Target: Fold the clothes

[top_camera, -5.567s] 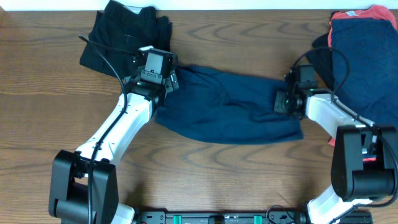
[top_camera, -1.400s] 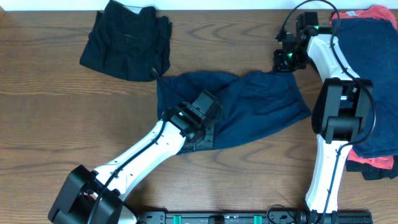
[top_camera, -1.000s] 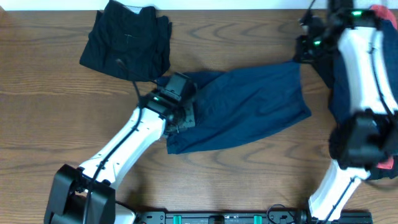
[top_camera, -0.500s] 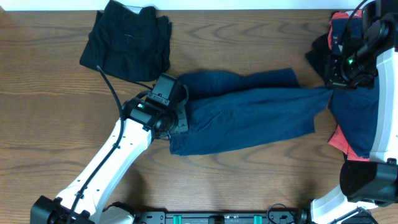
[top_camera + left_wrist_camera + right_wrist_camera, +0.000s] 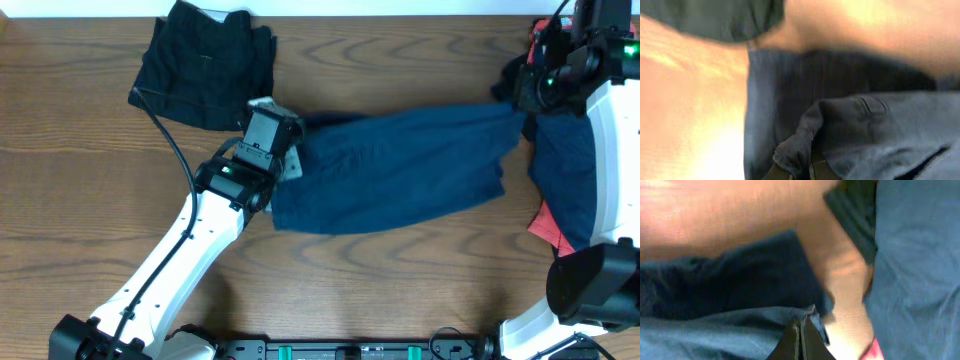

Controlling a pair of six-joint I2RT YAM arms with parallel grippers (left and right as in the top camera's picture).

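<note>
Navy shorts (image 5: 400, 165) are held up above the middle of the table (image 5: 400, 300), drawn out lengthwise between the two arms. The middle of the cloth looks fairly flat, with a slanting crease near the upper edge.

Left gripper (image 5: 287, 158): at the left end of the shorts. In its wrist view the jaws are closed on a bunched fold of navy cloth.

Right gripper (image 5: 523, 97): at the far right corner. In its wrist view the jaws are pressed to a thin line on the hem. Both wrist views are blurred, so I cannot tell how deep either bite is.

Judgement: the step in hand is spreading the shorts flat ahead of the first fold.
- Pull evenly from both ends, and lower both ends together so no slack pools in the middle.
- The right corner is just beside the pile (image 5: 565, 165) of navy cloth with the coral-red item (image 5: 541, 224) under it. I would steer clear of it or risk dragging it.
- The left end is near the black piece (image 5: 205, 62), so I would lay the shorts down short of it.
- Release only once the cloth rests on the wood.
</note>
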